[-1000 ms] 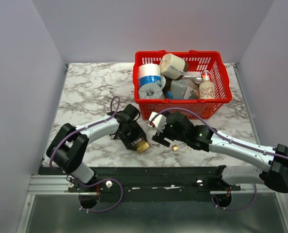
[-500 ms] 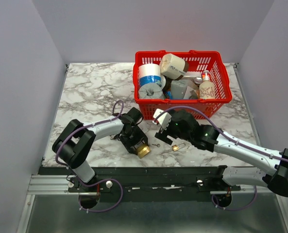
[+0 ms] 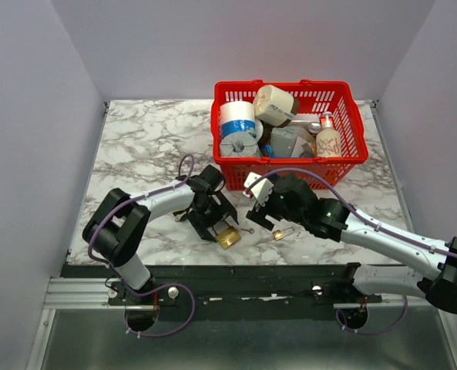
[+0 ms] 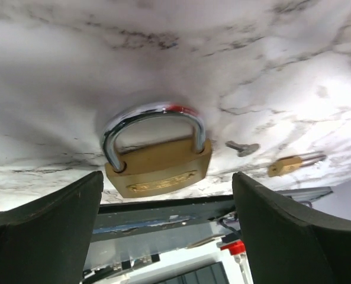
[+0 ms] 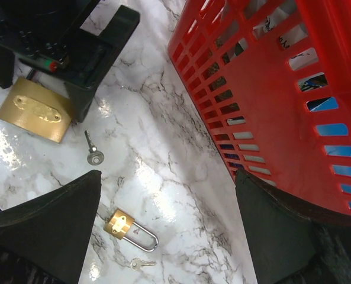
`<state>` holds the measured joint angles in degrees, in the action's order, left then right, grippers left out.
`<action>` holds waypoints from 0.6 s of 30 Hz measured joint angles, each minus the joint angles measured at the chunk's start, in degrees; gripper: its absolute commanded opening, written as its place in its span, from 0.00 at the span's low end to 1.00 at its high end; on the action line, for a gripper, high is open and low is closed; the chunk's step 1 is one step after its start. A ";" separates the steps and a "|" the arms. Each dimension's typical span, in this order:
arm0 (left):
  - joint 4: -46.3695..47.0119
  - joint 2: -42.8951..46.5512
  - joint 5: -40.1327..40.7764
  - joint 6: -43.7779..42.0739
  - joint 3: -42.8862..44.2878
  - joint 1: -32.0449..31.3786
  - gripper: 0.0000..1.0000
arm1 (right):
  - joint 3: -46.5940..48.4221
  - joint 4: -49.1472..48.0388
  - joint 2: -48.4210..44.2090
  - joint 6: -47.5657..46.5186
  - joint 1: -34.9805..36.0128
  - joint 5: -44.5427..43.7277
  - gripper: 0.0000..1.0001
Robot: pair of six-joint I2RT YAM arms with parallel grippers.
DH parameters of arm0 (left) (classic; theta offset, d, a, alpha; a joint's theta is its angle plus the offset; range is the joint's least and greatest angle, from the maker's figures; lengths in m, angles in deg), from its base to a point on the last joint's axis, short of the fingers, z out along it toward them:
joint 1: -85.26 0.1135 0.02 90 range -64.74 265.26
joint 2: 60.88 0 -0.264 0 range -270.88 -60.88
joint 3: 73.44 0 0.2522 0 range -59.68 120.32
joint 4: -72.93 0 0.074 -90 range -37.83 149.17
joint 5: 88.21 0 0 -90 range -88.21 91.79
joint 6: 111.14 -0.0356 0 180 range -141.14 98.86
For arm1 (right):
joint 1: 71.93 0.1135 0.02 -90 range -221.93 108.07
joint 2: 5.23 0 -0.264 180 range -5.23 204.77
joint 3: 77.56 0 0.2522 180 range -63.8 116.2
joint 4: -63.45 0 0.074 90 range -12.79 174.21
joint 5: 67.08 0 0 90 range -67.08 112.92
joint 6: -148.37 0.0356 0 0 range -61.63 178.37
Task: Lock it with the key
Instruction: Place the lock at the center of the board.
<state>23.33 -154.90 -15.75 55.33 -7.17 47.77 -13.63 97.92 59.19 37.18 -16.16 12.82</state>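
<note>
While both hands sit spread with nothing in them, the job is well under way. Brass padlock (image 5: 36, 110) lies flat on the worktop (image 3: 136, 139) near the front edge, between the open fingers of the left hand (image 4: 166, 177), not pinched. Its shackle (image 4: 154, 112) looks seated on both legs, though the wrist view is too skewed to be sure. Key (image 5: 93, 155) lies just right of it, apart from the lock, not inserted. Right hand (image 5: 167, 174) hovers above, beside the red basket (image 5: 270, 89). Small padlock (image 5: 123, 225) with its own tiny key (image 5: 141, 264) lies further right. Left to do: fetch the remaining lock at the left, lay it with its key.
</note>
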 measured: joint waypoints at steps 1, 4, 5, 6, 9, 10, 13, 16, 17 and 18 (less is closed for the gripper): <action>0.07 0.13 -0.13 -0.22 0.26 0.37 0.99 | 0.00 0.00 0.00 0.17 0.00 0.17 1.00; 0.55 1.05 -0.17 -0.59 0.57 1.09 0.99 | 0.00 0.00 0.02 0.22 0.00 0.50 1.00; 0.52 1.57 -0.20 -0.74 0.57 1.16 0.99 | 0.00 0.00 0.02 0.20 0.00 0.55 1.00; 0.48 1.99 -0.28 -0.87 0.57 1.14 0.99 | 0.00 0.00 0.02 0.20 0.00 0.55 1.00; 0.28 3.91 -0.74 -1.60 0.57 1.18 0.99 | 0.00 -0.02 0.00 0.20 0.00 0.61 1.00; 0.26 4.61 -0.87 -1.73 0.57 1.38 0.99 | 0.00 -0.02 -0.02 0.20 0.00 0.70 1.00; 0.35 8.04 -0.98 -2.71 -0.02 2.56 0.99 | 0.00 -0.02 -0.26 0.42 0.00 1.38 1.00; -0.11 12.02 -0.94 -3.48 -1.79 4.20 0.99 | 0.00 -0.04 -0.46 0.94 0.00 2.05 1.00; -0.59 13.81 -0.85 -3.82 -2.43 5.01 0.99 | 0.00 -0.04 -0.46 1.14 0.00 2.14 1.00; -1.36 15.56 -0.59 -4.39 -2.86 5.73 0.99 | 0.00 -0.04 -0.48 1.27 -0.02 2.43 1.00</action>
<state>21.98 -139.34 -16.34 50.93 -10.03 53.50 -13.63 97.88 58.71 38.45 -16.18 15.24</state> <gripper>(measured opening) 0.987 0.998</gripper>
